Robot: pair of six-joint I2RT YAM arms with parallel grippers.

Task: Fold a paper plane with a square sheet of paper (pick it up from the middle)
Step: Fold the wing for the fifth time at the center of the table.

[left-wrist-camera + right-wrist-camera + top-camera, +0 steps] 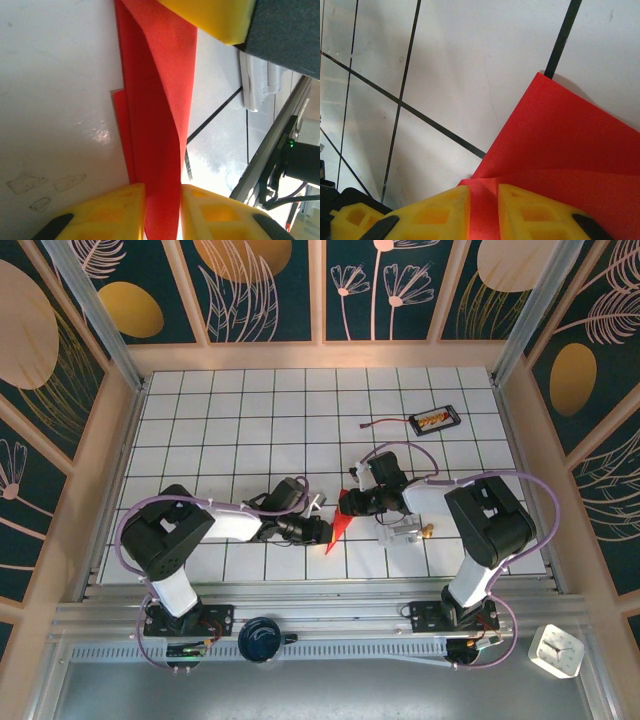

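Currently: folded red paper [338, 522] mid-worktop [250, 410], between both arms, narrow point toward near edge (partly lifted off tiles). Left gripper [162, 200] pinching paper strip; right gripper [484, 200] pinching paper at fold.

One paper plane [337, 530], two hands [326, 531] [347, 505], one black tray [436, 420], one clear plastic piece [404, 531].

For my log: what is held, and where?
Folded bright red paper: left end effector pinches its narrow strip, right end effector a folded edge.
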